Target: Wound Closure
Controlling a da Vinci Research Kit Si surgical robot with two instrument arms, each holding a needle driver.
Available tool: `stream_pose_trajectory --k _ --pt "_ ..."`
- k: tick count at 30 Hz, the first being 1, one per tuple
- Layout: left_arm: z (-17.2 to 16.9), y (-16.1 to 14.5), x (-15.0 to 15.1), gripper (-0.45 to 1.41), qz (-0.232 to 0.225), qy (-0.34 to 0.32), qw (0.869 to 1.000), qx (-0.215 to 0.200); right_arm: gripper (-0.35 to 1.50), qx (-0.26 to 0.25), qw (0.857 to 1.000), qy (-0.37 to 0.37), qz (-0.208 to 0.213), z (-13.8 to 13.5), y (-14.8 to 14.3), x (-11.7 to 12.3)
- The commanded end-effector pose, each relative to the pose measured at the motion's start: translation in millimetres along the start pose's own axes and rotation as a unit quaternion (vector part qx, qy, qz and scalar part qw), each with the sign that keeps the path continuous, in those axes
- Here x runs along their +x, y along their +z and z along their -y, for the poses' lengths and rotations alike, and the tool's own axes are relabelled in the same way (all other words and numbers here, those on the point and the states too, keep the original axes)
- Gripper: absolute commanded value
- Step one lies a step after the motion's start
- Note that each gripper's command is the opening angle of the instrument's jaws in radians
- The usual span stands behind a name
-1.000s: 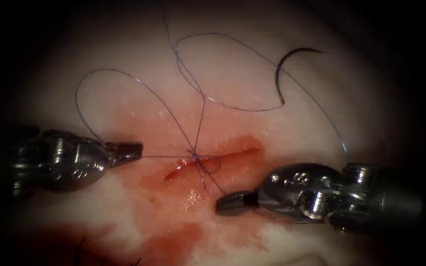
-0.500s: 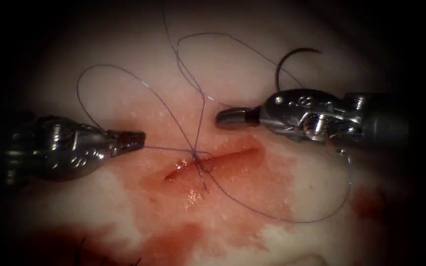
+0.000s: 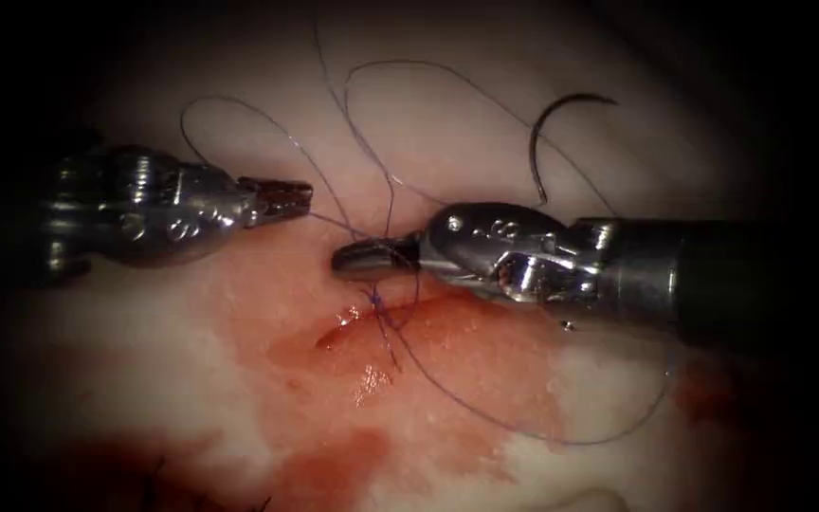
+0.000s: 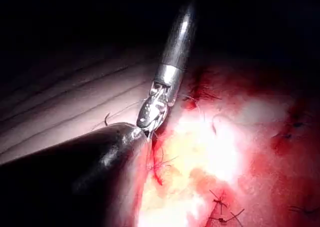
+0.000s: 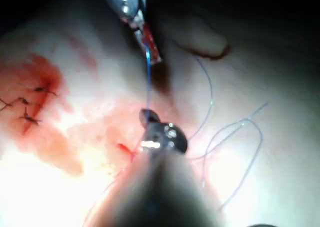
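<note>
The cut [image 3: 447, 303] runs across the tissue [image 3: 191, 379], with a knot [image 3: 376, 301] near its left end. My left tool [image 3: 291, 197] is above and left of the knot, shut on the thread [image 3: 338, 223], which runs down to the knot. The right tool [image 3: 348, 258] lies just above the knot, jaws shut, its tip against that strand; a hold on it is not clear. In the right wrist view the blue thread [image 5: 148, 72] runs from the left tool [image 5: 147, 42] to the right tool's tip [image 5: 147, 116]. The needle [image 3: 542, 133] lies free on the tissue, upper right of the cut.
A slack loop of thread [image 3: 523, 431] sweeps below and right of the cut. Red fluid [image 3: 334, 455] pools below it. Cut thread ends [image 3: 158, 469] stick up at the lower edge. Older stitches [image 5: 27, 112] sit on the tissue to one side.
The right tool moved off the thread below the cut, rose, then came left to just above the knot. The left tool moved up and right with its thread.
</note>
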Motion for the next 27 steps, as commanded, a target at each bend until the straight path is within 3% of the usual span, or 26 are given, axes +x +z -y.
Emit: stream_pose_trajectory --k 1,12,18,19,27 --pt "0.2 1.3 -0.1 -0.45 0.000 -0.001 1.000 0.002 -0.35 0.007 1.000 0.002 -0.008 0.1 0.9 0.4" --pt "-1.3 8.3 -3.4 -0.45 -0.003 -0.003 1.000 0.000 -0.35 0.054 0.994 0.036 -0.087 0.2 1.2 0.6" --pt "-2.4 11.1 -4.4 -0.45 -0.004 0.000 1.000 -0.007 -0.35 0.071 0.982 0.077 -0.156 0.6 1.1 0.2" --pt "-2.8 11.6 -4.2 -0.45 -0.005 0.001 1.000 -0.009 -0.35 0.076 0.975 0.095 -0.186 0.7 1.2 0.2" --pt "-4.2 13.5 -3.7 -0.45 -0.009 0.004 1.000 -0.015 -0.35 0.089 0.957 0.130 -0.242 2.0 2.3 -0.9"
